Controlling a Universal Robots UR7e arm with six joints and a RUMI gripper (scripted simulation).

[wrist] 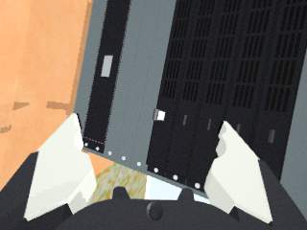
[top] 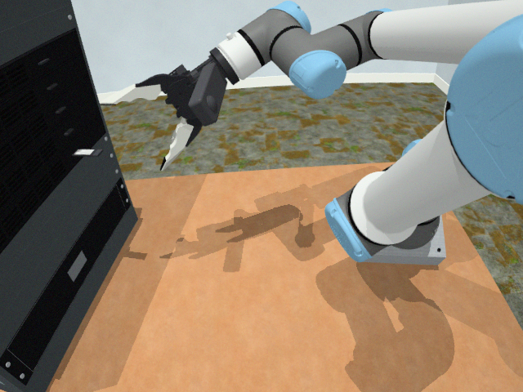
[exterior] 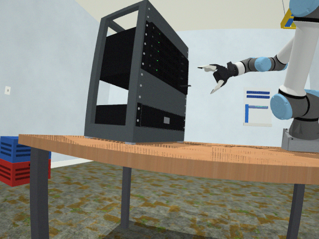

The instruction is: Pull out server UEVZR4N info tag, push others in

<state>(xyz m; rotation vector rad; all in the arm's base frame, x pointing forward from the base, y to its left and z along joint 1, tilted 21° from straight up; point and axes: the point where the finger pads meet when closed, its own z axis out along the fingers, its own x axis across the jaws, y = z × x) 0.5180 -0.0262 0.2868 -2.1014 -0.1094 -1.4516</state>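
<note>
The dark rack stands upright on the table. The lowest server of the upper stack has its information tag sticking out of the front, with a white top face; its print is not readable. The tags above it show only as small grey ends, such as this pushed-in tag, close to the server fronts. My gripper is open and empty, in front of the rack, apart from it. In the wrist view the pulled-out tag appears between the fingertips, farther away.
A black unit with a light label sits low in the rack. The wooden table carries the rack and the arm's base. Blue and red crates stand on the floor beyond the table's left end in the exterior view.
</note>
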